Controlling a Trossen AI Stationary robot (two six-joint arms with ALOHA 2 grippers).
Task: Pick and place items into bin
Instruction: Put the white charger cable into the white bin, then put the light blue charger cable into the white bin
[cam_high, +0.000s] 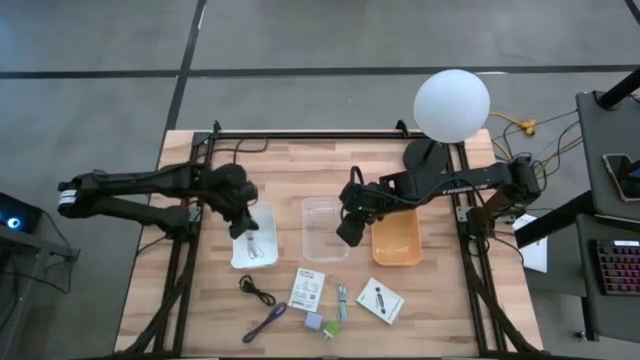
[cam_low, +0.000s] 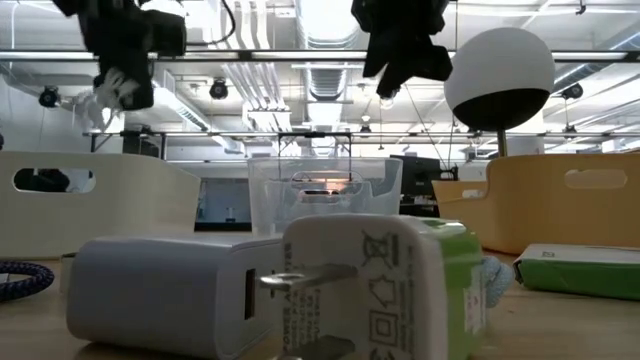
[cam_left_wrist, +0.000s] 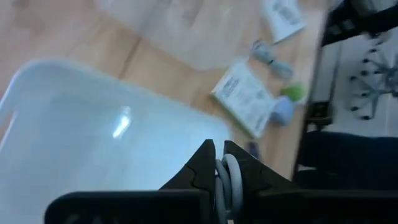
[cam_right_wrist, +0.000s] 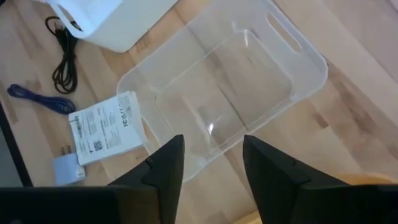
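- High view: the left gripper (cam_high: 246, 228) is hovering over the white tray (cam_high: 254, 250), fingers clamped on a white cable (cam_high: 251, 246) that is hanging into it. The right gripper (cam_high: 347, 232) is hanging at the clear bin's (cam_high: 326, 228) edge beside the orange tray (cam_high: 397, 242). A black cable (cam_high: 257, 291), purple cable (cam_high: 264, 322), printed packet (cam_high: 307, 289) and lavender charger (cam_high: 314, 322) are lying near the table's front edge.
- Low view: the charger (cam_low: 170, 295) is lying beside a white plug (cam_low: 375, 285).
- Left wrist view: the fingers (cam_left_wrist: 202, 163) are pinching the white cable (cam_left_wrist: 227, 183) above the white tray (cam_left_wrist: 74, 134).
- Right wrist view: the right gripper (cam_right_wrist: 208, 165) is standing with fingers apart, empty, above the clear bin (cam_right_wrist: 224, 87).
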